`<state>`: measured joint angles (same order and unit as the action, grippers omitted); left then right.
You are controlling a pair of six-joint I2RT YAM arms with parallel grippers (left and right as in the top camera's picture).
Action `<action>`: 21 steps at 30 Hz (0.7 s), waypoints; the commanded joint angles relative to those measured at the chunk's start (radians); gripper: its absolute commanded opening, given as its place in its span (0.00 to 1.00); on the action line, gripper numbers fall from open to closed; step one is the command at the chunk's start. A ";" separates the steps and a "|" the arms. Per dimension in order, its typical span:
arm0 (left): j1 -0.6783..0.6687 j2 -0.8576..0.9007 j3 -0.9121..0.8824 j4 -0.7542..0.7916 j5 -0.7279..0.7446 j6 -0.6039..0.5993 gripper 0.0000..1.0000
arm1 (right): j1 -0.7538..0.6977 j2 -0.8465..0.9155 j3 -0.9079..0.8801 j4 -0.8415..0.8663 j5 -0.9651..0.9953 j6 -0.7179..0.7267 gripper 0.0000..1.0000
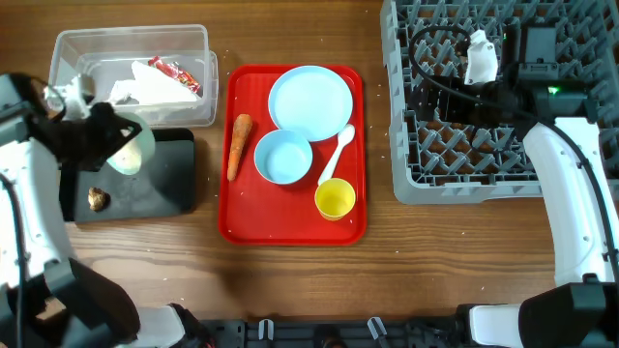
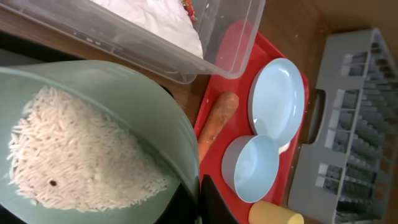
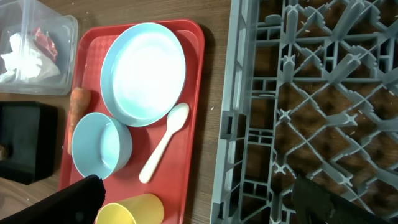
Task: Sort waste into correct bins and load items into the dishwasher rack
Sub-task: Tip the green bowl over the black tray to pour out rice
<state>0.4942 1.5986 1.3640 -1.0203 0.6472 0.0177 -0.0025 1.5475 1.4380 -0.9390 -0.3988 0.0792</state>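
Note:
My left gripper is shut on the rim of the pale green-white bowl, tilted over the black tray. White rice lies inside the bowl. A brown scrap sits on the black tray. The clear tub holds the napkin and red wrapper. The carrot, plate, blue bowl, spoon and yellow cup lie on the red tray. My right gripper is open and empty over the grey rack.
The red tray lies between the bins on the left and the rack on the right. A strip of bare wooden table separates the tray from the rack's left wall. A few rice grains are scattered on the wood.

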 commanded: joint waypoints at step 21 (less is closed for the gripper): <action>0.301 0.328 -0.012 -0.145 0.674 0.240 0.04 | 0.005 0.011 0.019 -0.019 0.010 0.003 1.00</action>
<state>0.7673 1.9209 1.3567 -1.1492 1.1736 0.2329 -0.0025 1.5475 1.4380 -0.9524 -0.3988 0.0792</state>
